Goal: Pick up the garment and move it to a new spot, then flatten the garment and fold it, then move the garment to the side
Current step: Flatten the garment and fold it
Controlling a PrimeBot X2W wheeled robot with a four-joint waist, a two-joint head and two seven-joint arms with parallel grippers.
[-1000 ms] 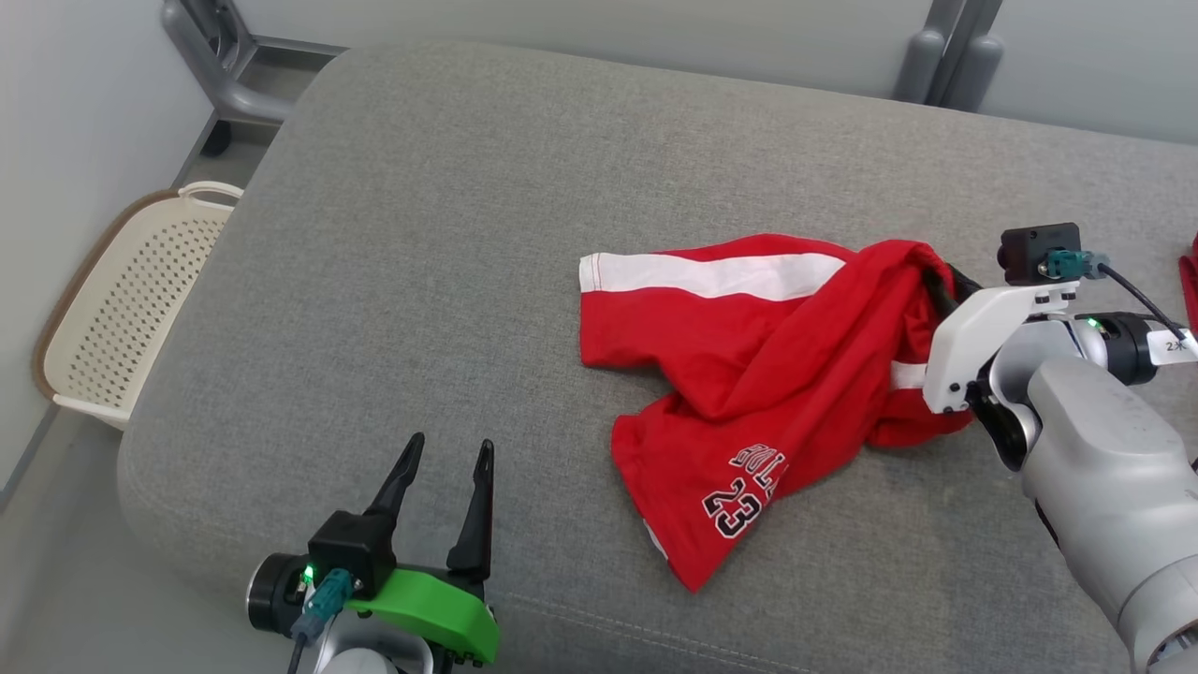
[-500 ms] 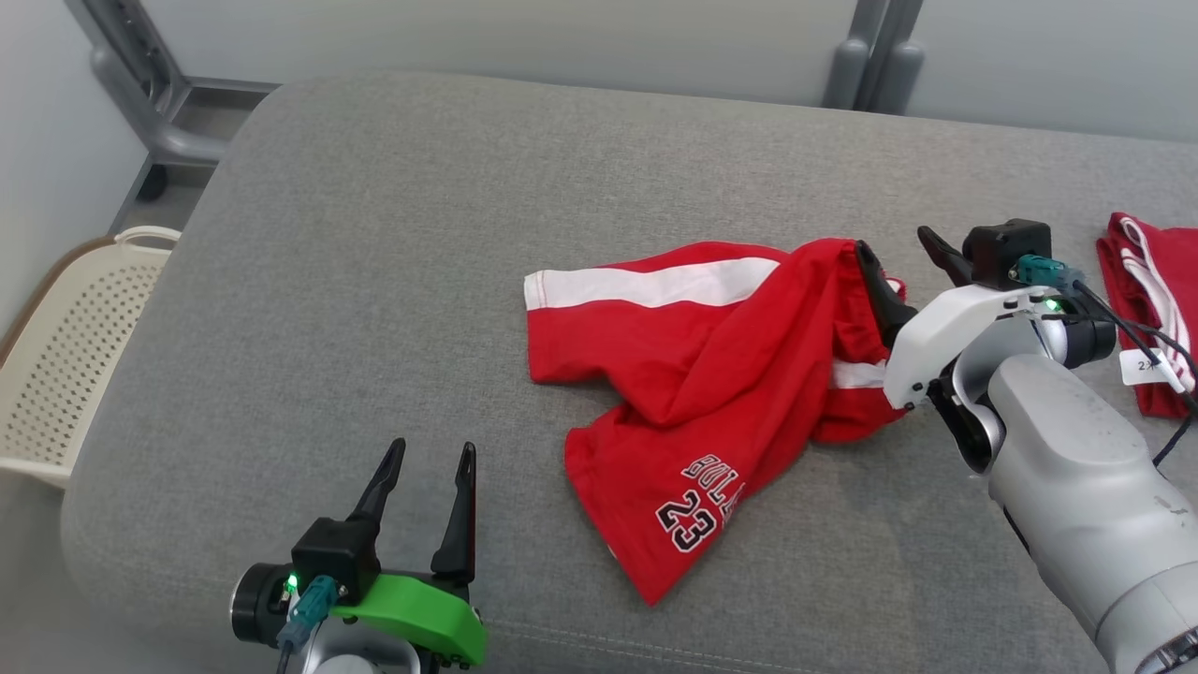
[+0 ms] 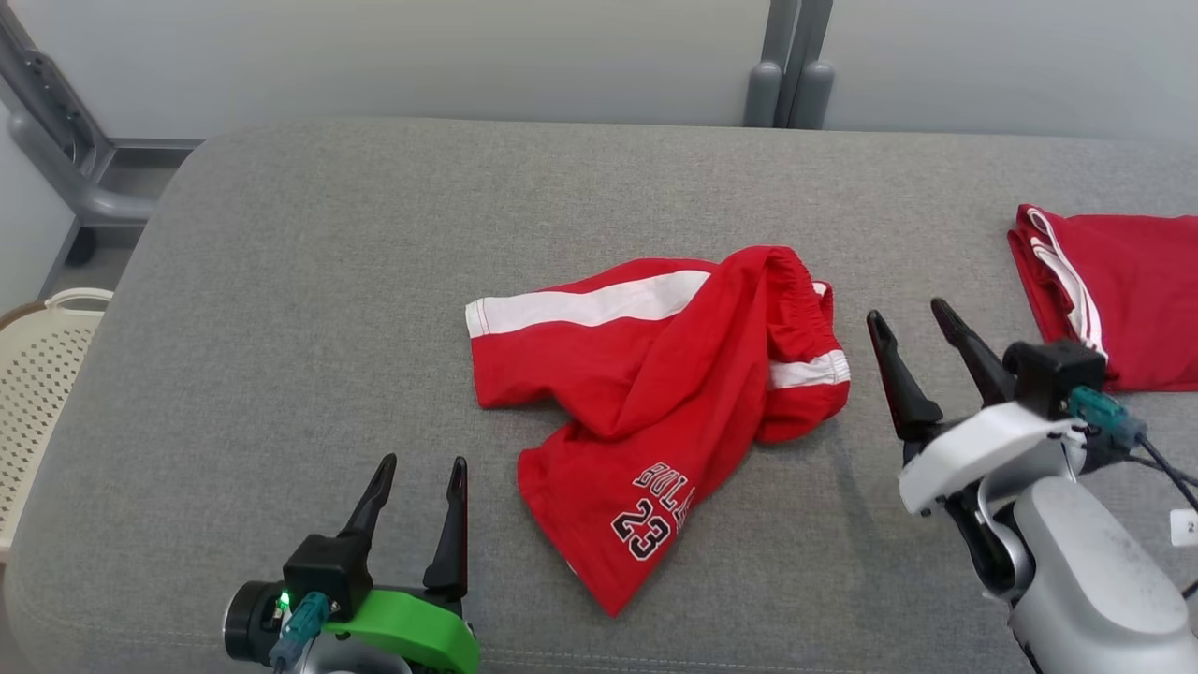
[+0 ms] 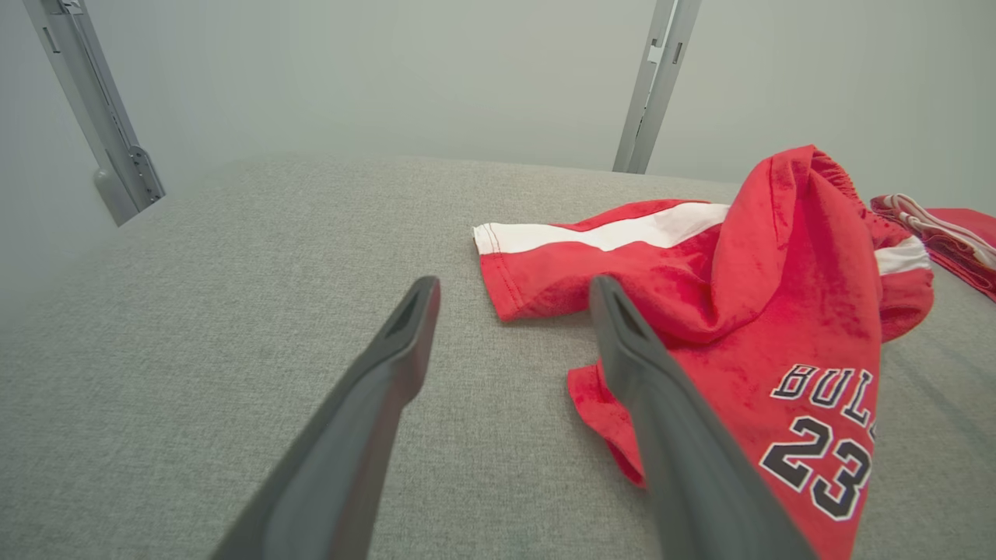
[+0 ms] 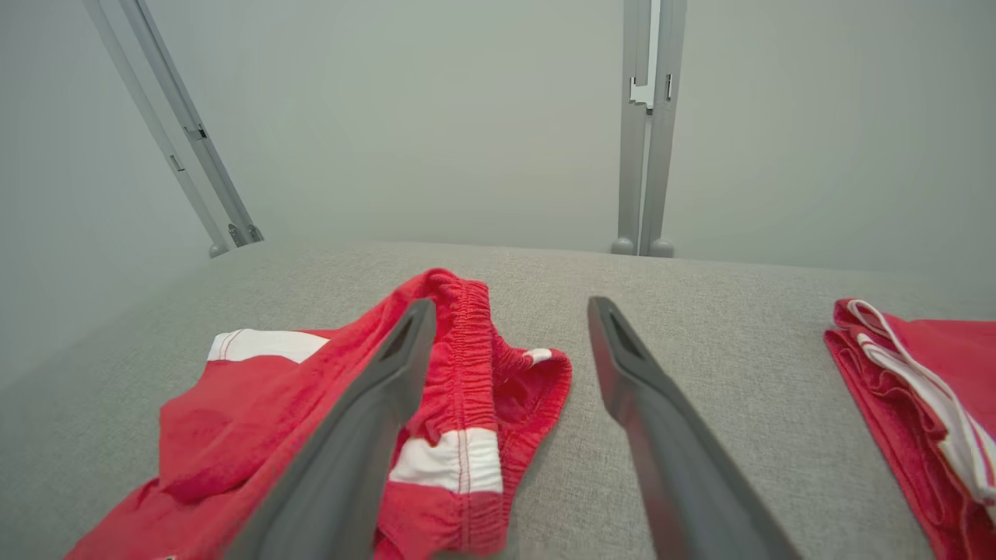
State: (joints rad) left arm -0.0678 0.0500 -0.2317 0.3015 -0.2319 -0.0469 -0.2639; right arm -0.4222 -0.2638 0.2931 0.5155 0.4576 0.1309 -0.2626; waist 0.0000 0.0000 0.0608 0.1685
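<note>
Red shorts [image 3: 655,412] lie crumpled on the grey cushion [image 3: 281,281] in the head view. They look set down, I judge, but flattening and folding remain. Left wrist view: the left tool [image 4: 515,284] gapes empty, near-left of them. Right wrist view: the right tool [image 5: 511,305] is wide and empty, just right of the waistband.

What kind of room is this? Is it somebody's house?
Probably not a house; it looks like a robot practice room for folding laundry. There is a big grey padded bench with red shorts on it, a laundry basket beside it, and bare pale walls with metal posts.
</note>
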